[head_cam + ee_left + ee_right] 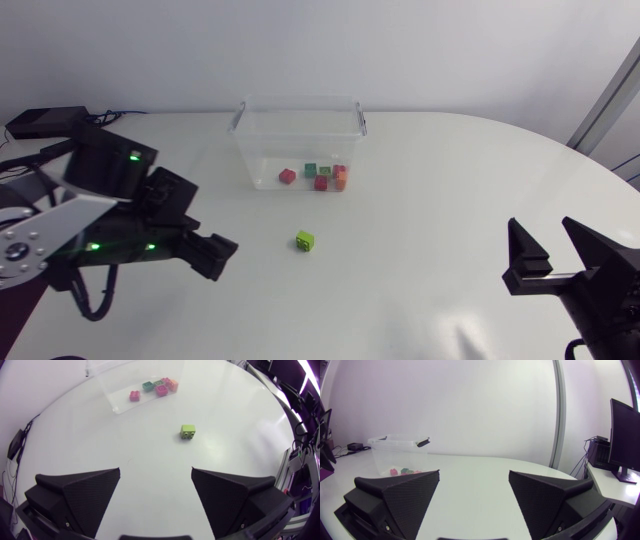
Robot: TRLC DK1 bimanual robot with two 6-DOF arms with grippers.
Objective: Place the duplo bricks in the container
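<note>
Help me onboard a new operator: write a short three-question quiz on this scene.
1. Fill in: the left gripper and the right gripper are both ___.
2. Which of them is nearer the green duplo brick? A) left B) right
3. True or false: that brick lies inside the clear plastic container.
Key: 1 open; 2 A; 3 false, it lies on the table in front of the container.
</note>
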